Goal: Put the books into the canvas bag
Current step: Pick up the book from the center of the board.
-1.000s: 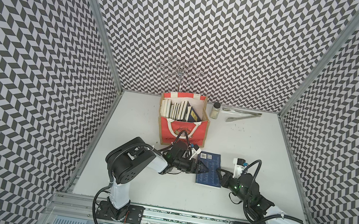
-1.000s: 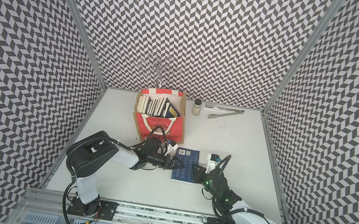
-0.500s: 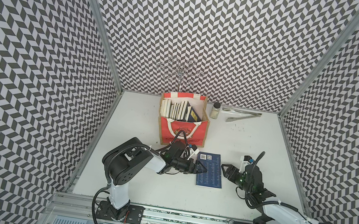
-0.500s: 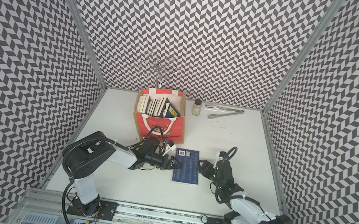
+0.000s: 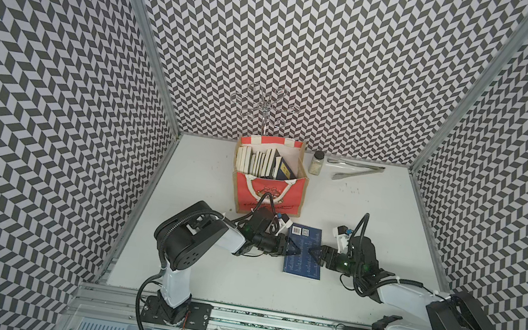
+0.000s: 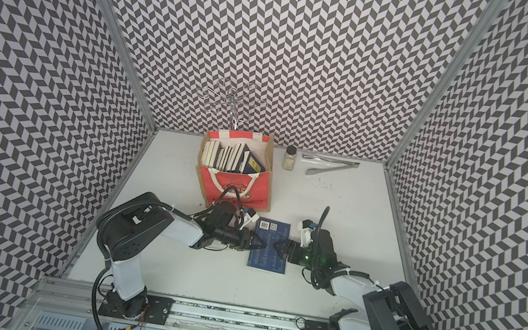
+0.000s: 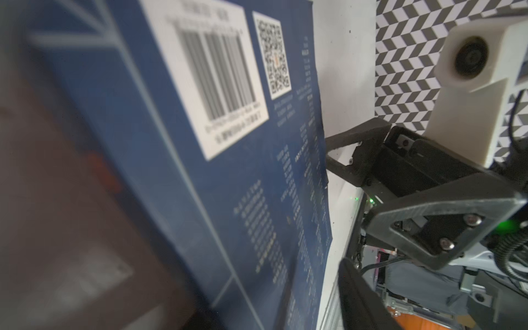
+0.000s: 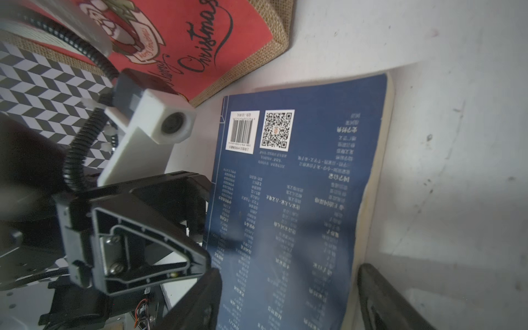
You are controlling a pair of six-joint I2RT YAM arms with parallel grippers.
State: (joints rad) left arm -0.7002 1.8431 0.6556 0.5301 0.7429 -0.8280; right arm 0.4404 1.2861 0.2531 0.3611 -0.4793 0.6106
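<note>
A thin navy book (image 5: 302, 267) (image 6: 267, 259) lies back cover up on the white table, in front of the canvas bag (image 5: 268, 197) (image 6: 233, 193). The red-fronted bag stands upright with several books (image 5: 261, 162) on edge inside it. My left gripper (image 5: 292, 249) reaches over the book's left edge, and the navy book (image 7: 228, 171) fills the space between its jaws. Whether they press on it does not show. My right gripper (image 5: 316, 253) (image 8: 288, 300) faces it at the right edge, open, straddling the navy book (image 8: 300, 185).
At the back right of the table stand a small glass jar (image 5: 317, 163) and metal tongs (image 5: 354, 171). A wire rack (image 5: 266, 108) rises behind the bag. Chevron-patterned walls close in the left, right and back sides.
The right gripper opened, drew back from the book's right edge, then returned with its jaws wide around it. The left gripper's jaws narrowed at the left edge. The book lies slightly more askew.
</note>
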